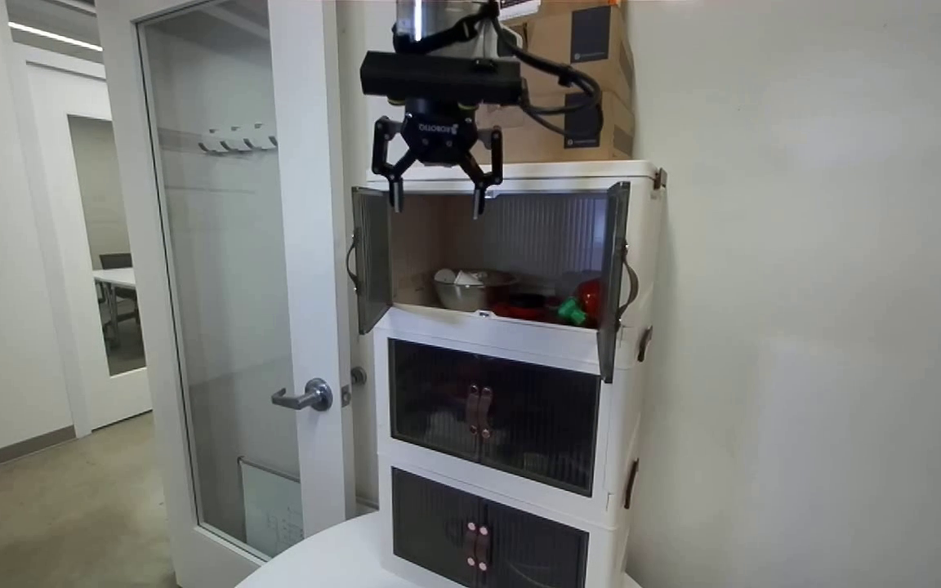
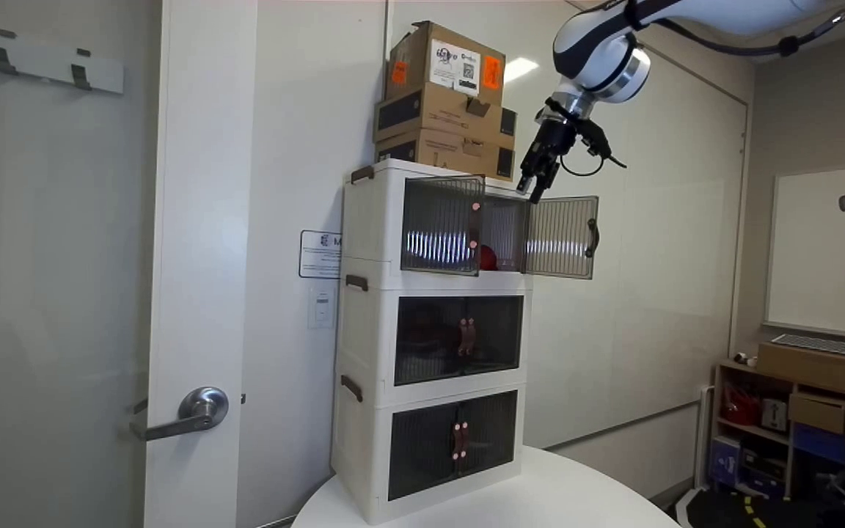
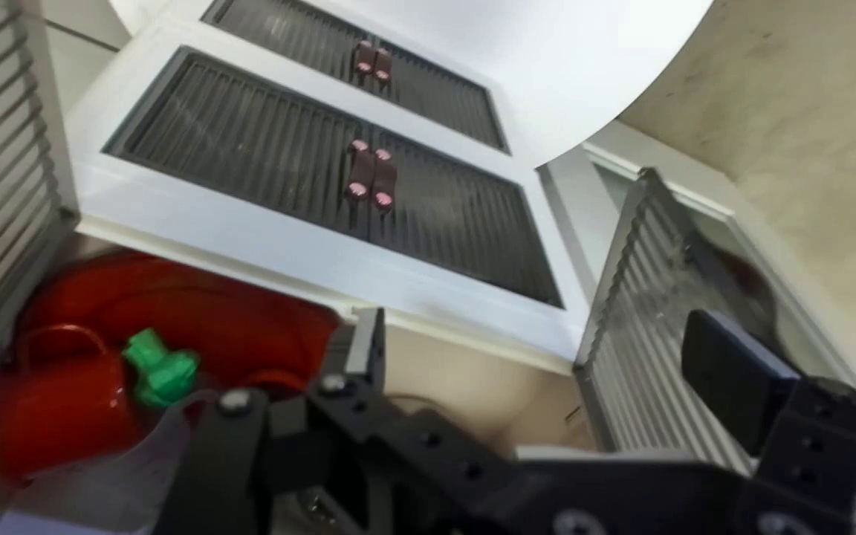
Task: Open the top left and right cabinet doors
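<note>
In an exterior view, the top left door (image 1: 374, 258) is seen at a slant and the top right door (image 1: 613, 286) nearly edge-on, both swung outward from the highest tier of the white cabinet (image 1: 503, 336) and held upright along their outer edges. Each is formed as a dark, smoky, see-through panel with vertical ribs. In an exterior view, the right one is shown more broadly, a curved dark handle (image 2: 592, 238) set near its free edge.

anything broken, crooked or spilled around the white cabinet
Nothing stands out. The top left door and top right door hang open, as the task wants; the lower doors are shut, and no spill or damage shows.
</note>
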